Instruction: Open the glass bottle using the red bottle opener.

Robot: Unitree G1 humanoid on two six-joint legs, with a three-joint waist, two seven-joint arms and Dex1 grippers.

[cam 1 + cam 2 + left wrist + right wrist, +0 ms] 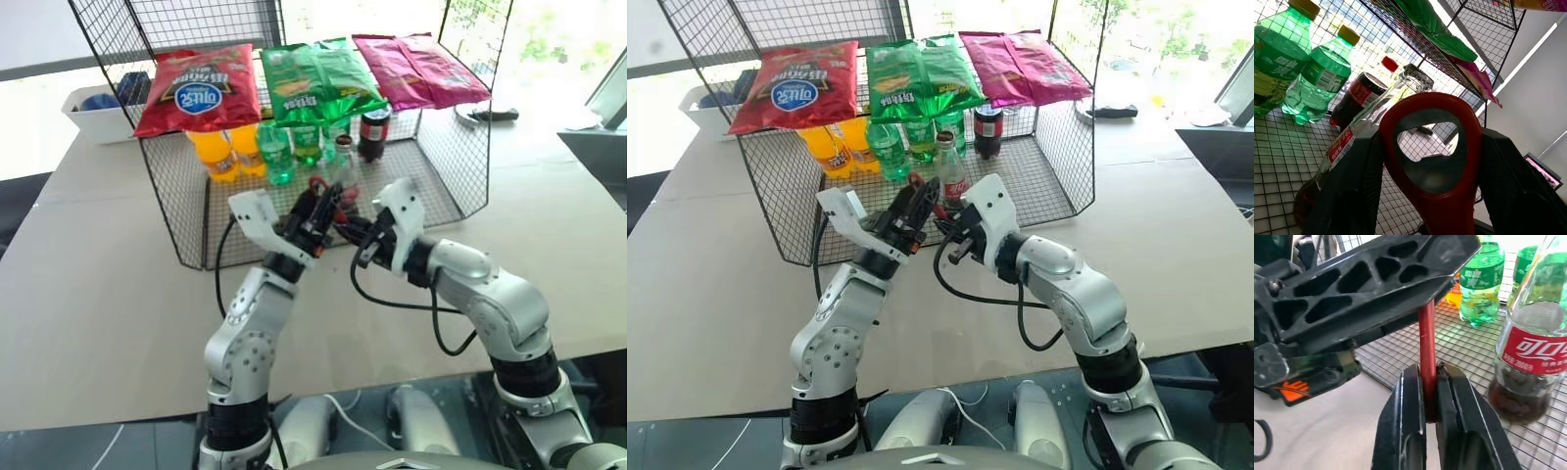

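Left eye view: both pincers meet above the table (88, 294), in front of a wire basket (186, 215). Left wrist view: the left pincer (1432, 196) grasps the red bottle opener (1432, 161) by its ring head; the glass bottle (1376, 122) stands just beyond. Right wrist view: the right pincer (1432, 396) is clenched on the opener's handle; the bottle stands beside it.

The red bottle opener's (1426, 363) ring head shows in the left hand (1366, 289).
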